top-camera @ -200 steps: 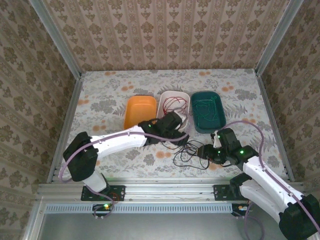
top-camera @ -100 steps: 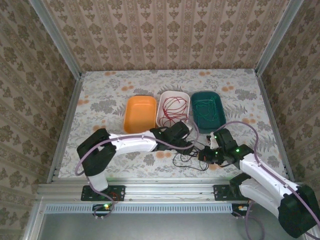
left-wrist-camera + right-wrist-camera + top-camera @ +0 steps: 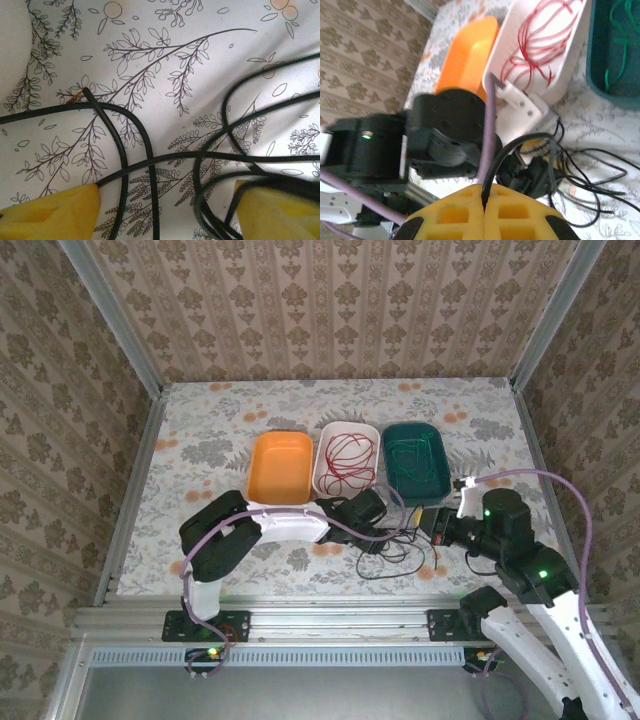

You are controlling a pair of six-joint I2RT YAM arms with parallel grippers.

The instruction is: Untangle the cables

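1. Your left gripper (image 3: 165, 215) is released. Its two yellow pads (image 3: 50, 215) stand wide apart at the bottom corners of the left wrist view, low over the flowered tablecloth (image 3: 165, 50).
2. Several loops of the black cable (image 3: 150, 160) lie on the cloth in the gap between those pads. One strand crosses in front of the right-hand pad (whether it actually touches the pad, I cannot tell).
3. Your right gripper (image 3: 484, 207) is clenched, with its yellow pads pressed together. A strand of the black cable is pinched in the seam between them and arches up and away from it.
4. From above, you will find both grippers near each other at the front middle of the table, tips pointing toward one another. The rest of the black cable lies in a loose tangle between them and just in front of them.
5. The red cable (image 3: 345, 455) lies coiled inside the white tray (image 3: 330, 430), and the green cable (image 3: 415, 455) lies inside the teal tray (image 3: 388, 455).
6. The orange tray (image 3: 280, 465) stands just beside the white tray on its left. The three trays form one row behind the grippers, with the white one in the middle.
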